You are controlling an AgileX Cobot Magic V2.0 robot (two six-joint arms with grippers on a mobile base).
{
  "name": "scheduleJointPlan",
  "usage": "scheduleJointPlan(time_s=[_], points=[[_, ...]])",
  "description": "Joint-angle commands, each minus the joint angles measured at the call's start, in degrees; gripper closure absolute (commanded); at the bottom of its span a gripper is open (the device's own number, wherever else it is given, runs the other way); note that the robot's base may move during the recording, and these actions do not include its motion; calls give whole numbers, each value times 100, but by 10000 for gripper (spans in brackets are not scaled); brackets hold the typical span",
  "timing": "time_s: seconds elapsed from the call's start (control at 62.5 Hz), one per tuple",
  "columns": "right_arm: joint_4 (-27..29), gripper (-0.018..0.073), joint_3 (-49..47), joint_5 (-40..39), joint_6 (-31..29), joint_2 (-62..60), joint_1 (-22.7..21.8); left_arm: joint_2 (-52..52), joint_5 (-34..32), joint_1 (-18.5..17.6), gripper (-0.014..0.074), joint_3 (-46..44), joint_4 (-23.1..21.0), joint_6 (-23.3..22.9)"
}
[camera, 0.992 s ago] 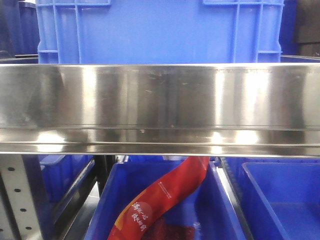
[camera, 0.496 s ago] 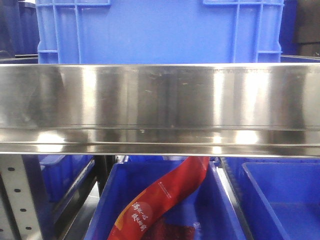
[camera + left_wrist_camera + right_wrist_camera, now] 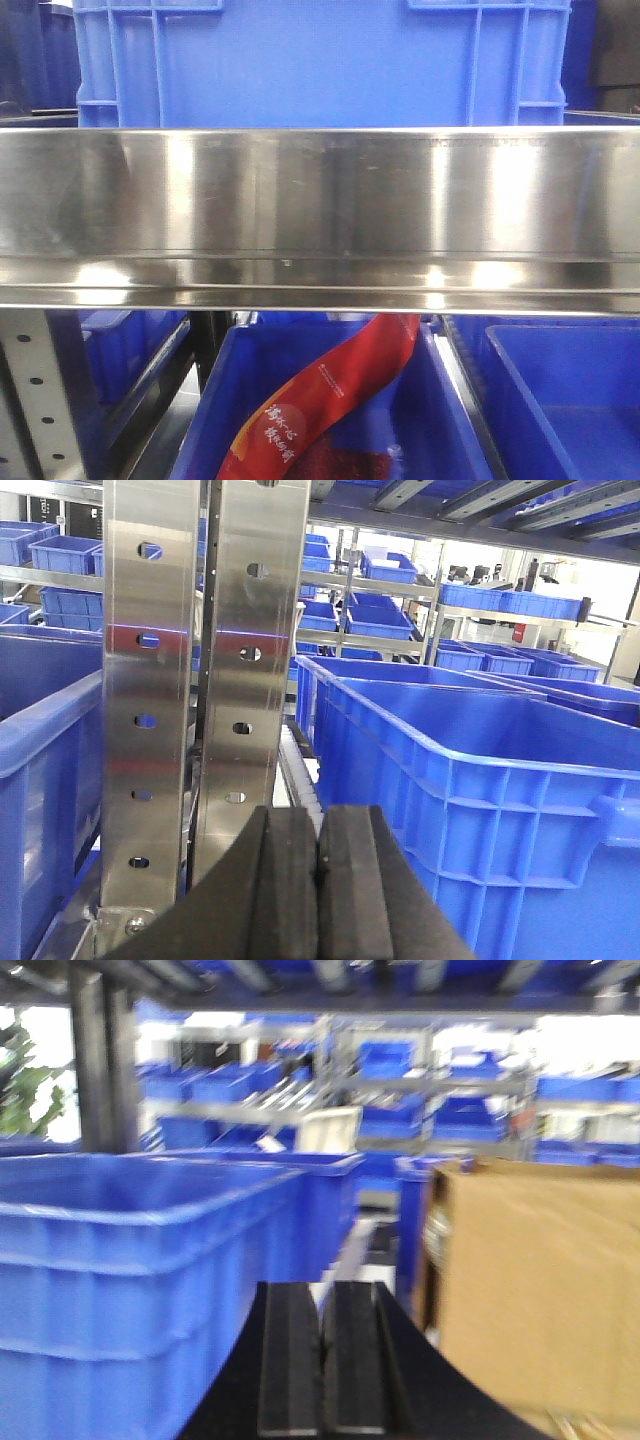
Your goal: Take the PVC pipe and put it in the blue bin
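Observation:
No PVC pipe shows in any view. Blue bins surround me: a large one [image 3: 320, 60] sits on top of the steel shelf in the front view, one [image 3: 480, 780] lies right of my left gripper, and another [image 3: 130, 1280] is left of my right gripper. My left gripper [image 3: 320, 825] is shut with nothing between its black pads, in front of a perforated steel upright. My right gripper [image 3: 322, 1305] is also shut and empty; its view is blurred.
A wide steel shelf beam [image 3: 320, 215] crosses the front view. Below it a blue bin [image 3: 330, 420] holds a red packet [image 3: 320, 400]. Steel rack uprights [image 3: 200, 680] stand close to the left gripper. A brown cardboard box [image 3: 540, 1290] is right of the right gripper.
The front view has shifted very slightly; the red packet sits a touch differently in frame. No arm appears there.

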Motion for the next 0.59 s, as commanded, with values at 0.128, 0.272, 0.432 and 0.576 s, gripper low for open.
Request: scheduleJointPlan(time_s=[0.128, 0.272, 0.432, 0.576], points=[[310, 727, 1088, -401, -185, -673, -678, -29, -120, 26, 707, 5, 44, -36], [310, 727, 1624, -381, -185, -1013, -702, -29, -120, 26, 707, 5, 44, -36], [346, 727, 1931, -430, -185, -1317, -702, -29, -120, 26, 707, 5, 44, -36], [559, 727, 1931, -384, -185, -1317, -702, -29, -120, 26, 707, 5, 44, -36]])
